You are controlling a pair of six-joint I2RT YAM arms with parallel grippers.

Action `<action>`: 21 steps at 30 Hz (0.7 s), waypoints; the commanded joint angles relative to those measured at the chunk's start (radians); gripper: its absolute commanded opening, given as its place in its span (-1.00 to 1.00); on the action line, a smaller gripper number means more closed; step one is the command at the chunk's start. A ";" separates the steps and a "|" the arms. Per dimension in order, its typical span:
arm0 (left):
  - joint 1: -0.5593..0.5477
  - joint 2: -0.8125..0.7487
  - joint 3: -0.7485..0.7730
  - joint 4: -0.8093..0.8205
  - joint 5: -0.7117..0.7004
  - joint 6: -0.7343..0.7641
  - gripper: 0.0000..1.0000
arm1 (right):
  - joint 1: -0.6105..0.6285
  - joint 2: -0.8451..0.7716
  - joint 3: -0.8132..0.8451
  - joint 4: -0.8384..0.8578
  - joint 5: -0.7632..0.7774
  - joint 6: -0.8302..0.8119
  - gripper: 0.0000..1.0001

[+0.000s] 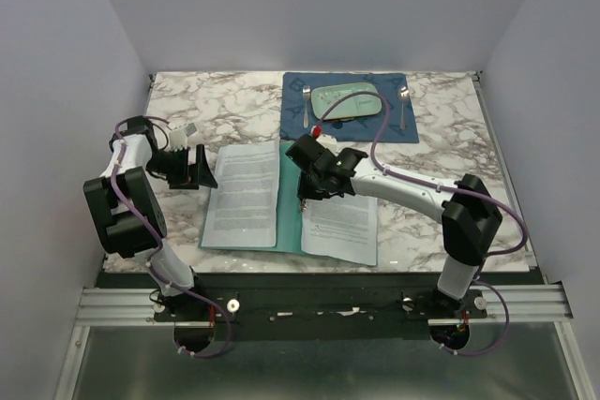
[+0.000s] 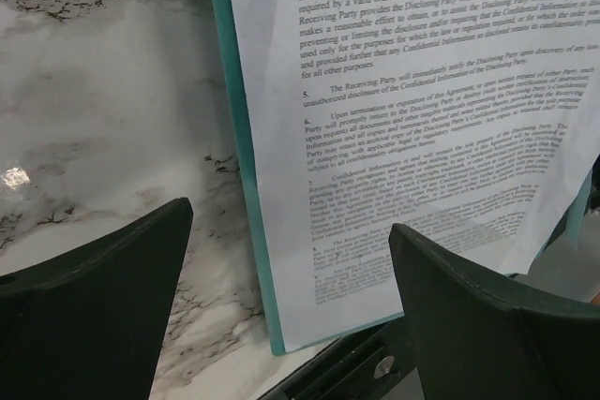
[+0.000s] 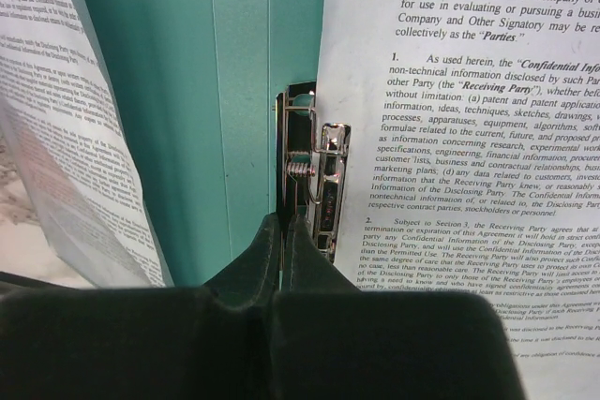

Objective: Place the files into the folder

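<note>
The teal folder (image 1: 291, 217) lies open on the marble table. One printed file (image 1: 244, 192) lies on its left leaf and another (image 1: 342, 222) on its right leaf. My right gripper (image 1: 302, 196) is over the centre crease. In the right wrist view its fingertips (image 3: 284, 224) are shut on the lever of the folder's metal clip (image 3: 319, 170), between the teal leaf (image 3: 206, 119) and the right file (image 3: 469, 138). My left gripper (image 1: 197, 168) is open and empty beside the folder's left edge. The folder's near corner (image 2: 272, 334) and the left file (image 2: 403, 138) show between its fingers.
A dark blue placemat (image 1: 298, 100) at the back holds a pale green plate (image 1: 347, 100), a fork (image 1: 307, 100) and a spoon (image 1: 403, 100). The folder's near edge lies close to the table's front edge (image 1: 319, 269). Walls stand on three sides.
</note>
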 commanded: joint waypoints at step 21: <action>0.019 0.058 0.030 -0.026 0.178 0.095 0.98 | -0.064 -0.148 -0.173 0.270 -0.134 0.051 -0.99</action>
